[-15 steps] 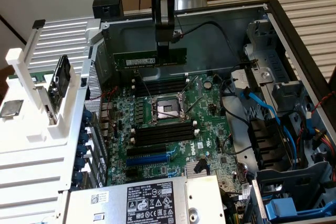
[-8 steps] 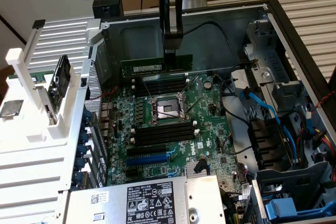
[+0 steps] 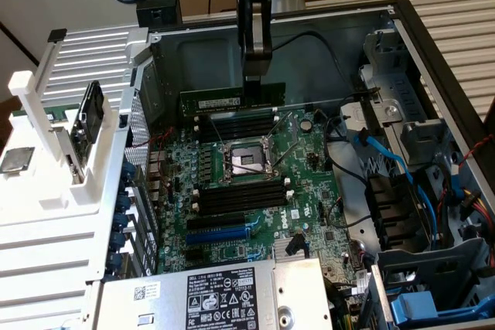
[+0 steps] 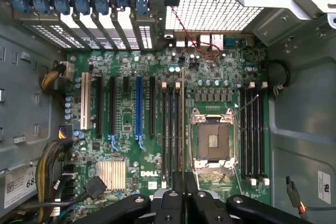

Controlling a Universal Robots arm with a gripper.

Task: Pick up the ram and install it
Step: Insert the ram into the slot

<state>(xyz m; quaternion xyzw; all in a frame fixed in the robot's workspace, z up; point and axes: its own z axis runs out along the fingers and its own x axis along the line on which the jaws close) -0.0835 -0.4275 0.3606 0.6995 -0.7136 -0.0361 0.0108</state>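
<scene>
The ram (image 3: 224,101), a long green stick with a white label, hangs level inside the open computer case, just above the far bank of black memory slots (image 3: 236,124). My gripper (image 3: 256,75) reaches down from above, shut on the ram's upper edge near its right end in the exterior view. In the wrist view the ram (image 4: 182,129) shows edge-on as a thin line running out from between the fingertips (image 4: 173,199). It lies beside a bank of memory slots (image 4: 170,129) and the CPU socket (image 4: 212,142).
The motherboard (image 3: 309,141) has an open CPU socket (image 3: 244,161), a second slot bank (image 3: 240,195) and a blue expansion slot (image 3: 220,233). Blue and black cables (image 3: 387,156) crowd the right in the exterior view. A power supply (image 3: 224,295) sits in front, and a white rack (image 3: 69,152) stands at the left.
</scene>
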